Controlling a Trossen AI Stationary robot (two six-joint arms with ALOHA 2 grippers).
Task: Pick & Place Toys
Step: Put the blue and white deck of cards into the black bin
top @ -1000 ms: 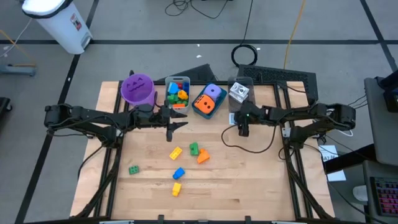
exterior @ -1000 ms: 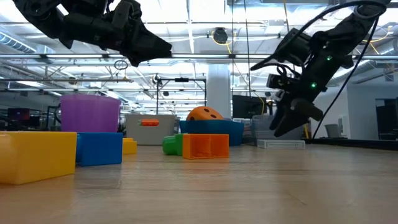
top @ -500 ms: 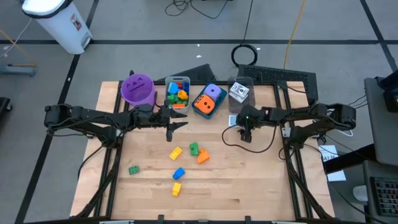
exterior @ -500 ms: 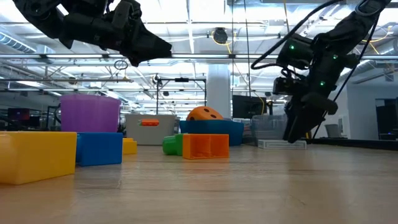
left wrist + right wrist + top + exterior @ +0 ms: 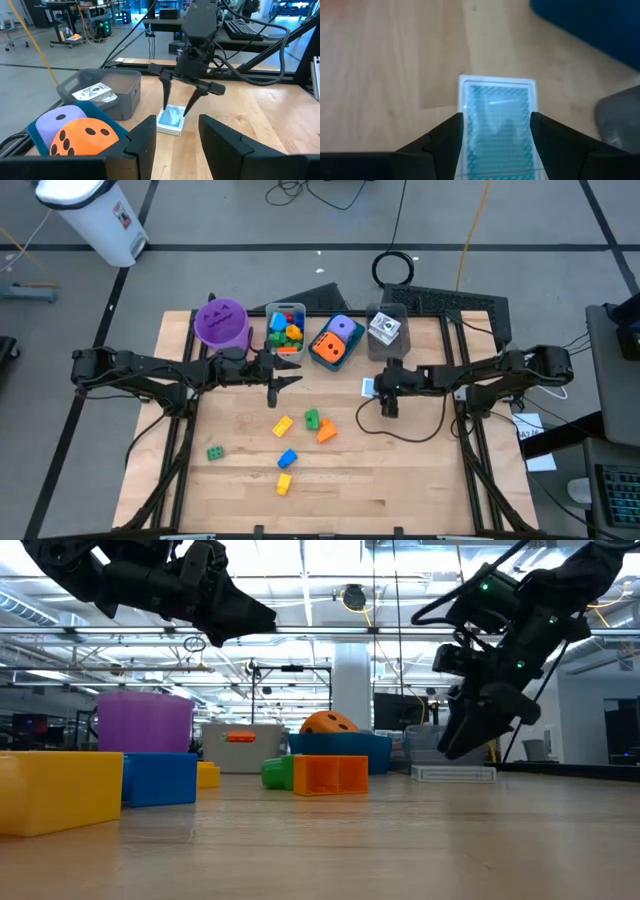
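the step in hand looks like an approach: the right gripper (image 5: pixel 388 402) hangs over a small flat box with a teal patterned face (image 5: pixel 498 122), fingers apart, one to each side of it and not yet closed on it. in the left wrist view the same gripper (image 5: pixel 178 102) slants down with its tips just above the box (image 5: pixel 170 120), which lies flat on the table (image 5: pixel 400 480) just in front of the clear bin (image 5: pixel 387 330) and beside the blue bin (image 5: pixel 334 343). the next move would call for lowering until the fingers bracket the box's long sides, then closing; being so thin and flat, it may be hard to get under.

the left gripper (image 5: pixel 281 380) waits above the table in front of the grey bin (image 5: pixel 285 328), fingers apart and holding nothing.

the loose bricks lie well apart from both grippers near the table's middle: a yellow brick (image 5: pixel 283 424), a green brick (image 5: pixel 312 419), an orange brick (image 5: pixel 326 432), a blue brick (image 5: pixel 287 458), a second yellow one (image 5: pixel 284 483) and a second green one (image 5: pixel 215 452) off to the left.

whether the tips touch the box cannot be told. the box's near end is cut off in the right wrist view, and in the low view it shows only as a thin pale slab (image 5: pixel 452 773).
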